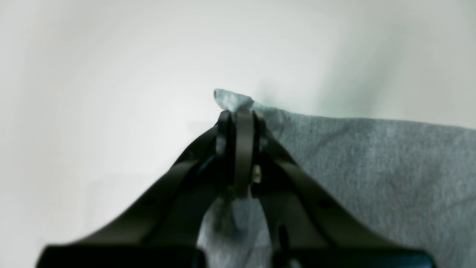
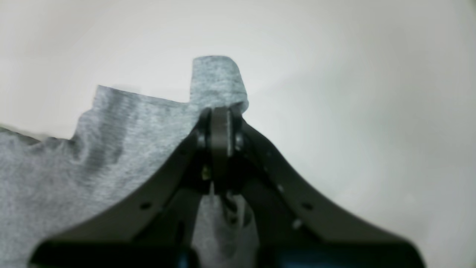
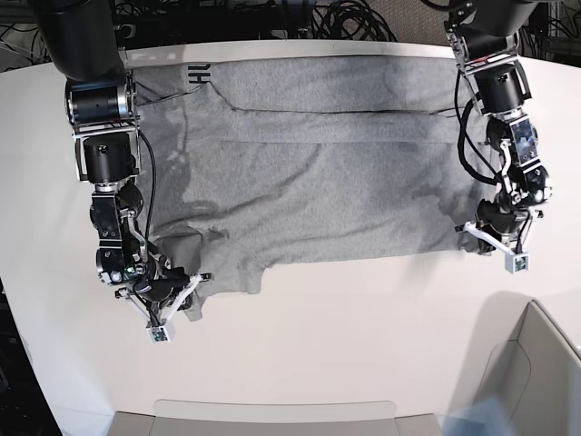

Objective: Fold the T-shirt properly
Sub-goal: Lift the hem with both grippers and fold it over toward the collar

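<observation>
The heather-grey T-shirt (image 3: 318, 182) lies spread across the white table, plain side up, with a fold line across its upper part. A bit of black lettering (image 3: 197, 74) shows at its far left edge. My left gripper (image 3: 472, 232) is shut on the shirt's near right corner; in the left wrist view the gripper (image 1: 240, 111) pinches a tuft of the T-shirt (image 1: 372, 167). My right gripper (image 3: 189, 292) is shut on the near left corner, by the sleeve; in the right wrist view the gripper (image 2: 220, 111) clamps a flap of the T-shirt (image 2: 215, 80).
The white table (image 3: 363, 336) extends in front of the shirt. A grey bin (image 3: 536, 381) stands at the near right and a flat tray edge (image 3: 272, 413) at the near middle. Cables (image 3: 345, 18) lie behind the table's far edge.
</observation>
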`<state>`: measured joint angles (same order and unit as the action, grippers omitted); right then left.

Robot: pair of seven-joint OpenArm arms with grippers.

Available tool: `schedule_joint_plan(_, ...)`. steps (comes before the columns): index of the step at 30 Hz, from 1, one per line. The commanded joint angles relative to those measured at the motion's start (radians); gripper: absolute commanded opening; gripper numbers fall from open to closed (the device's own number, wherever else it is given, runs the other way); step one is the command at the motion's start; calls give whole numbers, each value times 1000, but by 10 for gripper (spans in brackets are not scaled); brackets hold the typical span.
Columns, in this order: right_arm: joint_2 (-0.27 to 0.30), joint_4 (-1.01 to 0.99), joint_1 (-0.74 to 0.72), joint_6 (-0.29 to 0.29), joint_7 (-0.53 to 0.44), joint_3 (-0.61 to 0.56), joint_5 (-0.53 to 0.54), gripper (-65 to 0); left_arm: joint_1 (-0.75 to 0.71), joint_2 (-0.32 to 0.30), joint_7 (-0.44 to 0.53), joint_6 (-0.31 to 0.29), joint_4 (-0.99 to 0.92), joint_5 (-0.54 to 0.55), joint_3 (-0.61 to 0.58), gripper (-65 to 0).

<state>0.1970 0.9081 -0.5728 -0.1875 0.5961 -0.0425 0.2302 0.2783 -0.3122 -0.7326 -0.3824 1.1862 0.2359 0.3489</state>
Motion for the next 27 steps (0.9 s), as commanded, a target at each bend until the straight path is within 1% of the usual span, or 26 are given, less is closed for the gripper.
schedule_joint_plan(1,6,49,-22,-2,-21,5,4,-650,6,-11,9,3,34,4,23,-650)
schedule_joint_plan(2,6,73,-10,-2,-20,5,4,-650,-1,-11,-5,1,45,4,34,-650)
schedule_joint_plan(4,8,125,10,-2,14,5,4,-650,-15,-14,-43,0,73,4,39,-650)
schedule_joint_plan(8,22,239,47,-2,87,8,8,-650,-47,-14,-64,0,139,4,46,-650)
schedule_joint_plan(13,14,380,99,-2,155,111,5,-650,-93,-11,-68,0,238,4,46,-650)
schedule_joint_plan(16,14,448,122,-2,212,134,5,-650,-116,-11,-71,0,271,4,46,-650)
schedule_joint_plan(20,22,547,170,-2,270,135,4,-650,-135,-11,-141,0,314,4,51,-650)
schedule_joint_plan(23,23,612,207,-2,293,135,2,-650,-156,-8,-189,0,380,4,92,-650)
schedule_joint_plan(27,37,672,248,-2,325,137,2,-650,-156,-9,-264,0,420,4,103,-650)
